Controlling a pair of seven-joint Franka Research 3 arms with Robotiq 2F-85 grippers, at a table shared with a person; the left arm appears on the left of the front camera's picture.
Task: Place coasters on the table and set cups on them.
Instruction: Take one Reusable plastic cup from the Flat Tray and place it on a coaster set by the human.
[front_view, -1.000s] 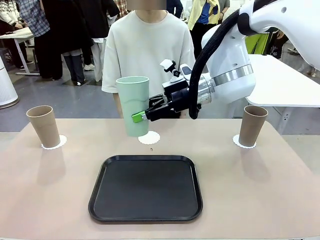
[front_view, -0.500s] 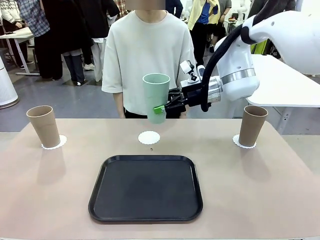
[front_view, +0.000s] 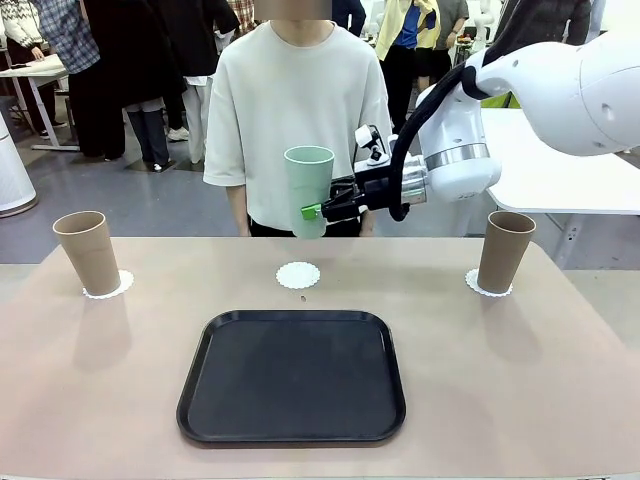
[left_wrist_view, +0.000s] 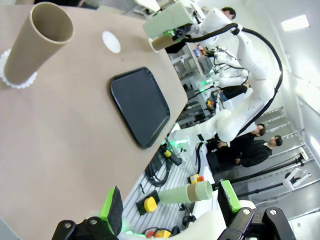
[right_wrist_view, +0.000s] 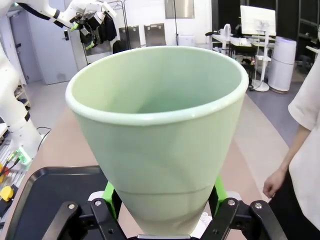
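Note:
My right gripper (front_view: 316, 211) is shut on the lower part of the mint green cup (front_view: 308, 188). It holds the cup upright in the air above and behind a bare white coaster (front_view: 298, 275) at the table's far middle. In the right wrist view the green cup (right_wrist_view: 160, 135) sits between the green pads (right_wrist_view: 113, 197). One tan cup (front_view: 87, 252) stands on a coaster (front_view: 108, 288) at the far left. Another tan cup (front_view: 504, 250) stands on a coaster (front_view: 481, 288) at the far right. My left gripper (left_wrist_view: 170, 205) is open and holds nothing, off the table's left side near the left tan cup (left_wrist_view: 37, 42).
A black square tray (front_view: 292, 375) lies bare on the beige table (front_view: 520, 380) in front of the middle coaster. A person (front_view: 295, 110) stands at the far edge, one hand (right_wrist_view: 272, 182) hanging beside the table. A white table (front_view: 560, 170) stands behind at the right.
The right arm has carried the green cup down and away toward the far side. The left gripper has stayed open.

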